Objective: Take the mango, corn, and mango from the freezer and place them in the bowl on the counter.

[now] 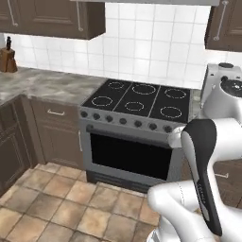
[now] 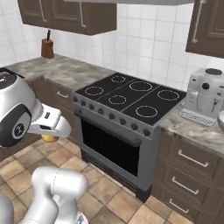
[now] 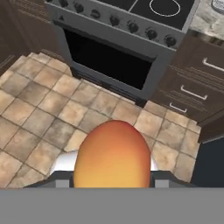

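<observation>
- Orange-red mango point(image 3: 113, 154) sits clamped in your end effector point(image 3: 112, 177), bulging up between the two dark finger tips in the hand view; the jaws stand partly apart, pressed on the fruit's flanks.
- From the right base view, a sliver of yellow-orange fruit point(image 2: 49, 138) shows under the white hand at the left, high over the tiled floor point(image 2: 105, 188) and in front of the brown drawers.
- Your target, the bowl point(image 2: 220, 121), peeks in at the far right edge of that view, resting on the marbled worktop point(image 2: 199, 133) just beside the coffee machine point(image 2: 204, 97).
- The relation that matters, as judged from these views: the bowl lies well apart from the fruit, off to the arm's right, with the black-topped stove point(image 2: 131, 98) standing between them. The carry must cross the whole front of the oven point(image 3: 105, 61) and stay above worktop height.
- The mango's long axis runs along the fingers, away from the hand, so you would likely tip it nose-first into the bowl.
- The hand camera looks down at floor tiles, the oven door and the drawers point(image 3: 192, 83) below the worktop; the bowl itself is out of that frame.
- Judged progress: one fruit in transit, none seen delivered.
</observation>
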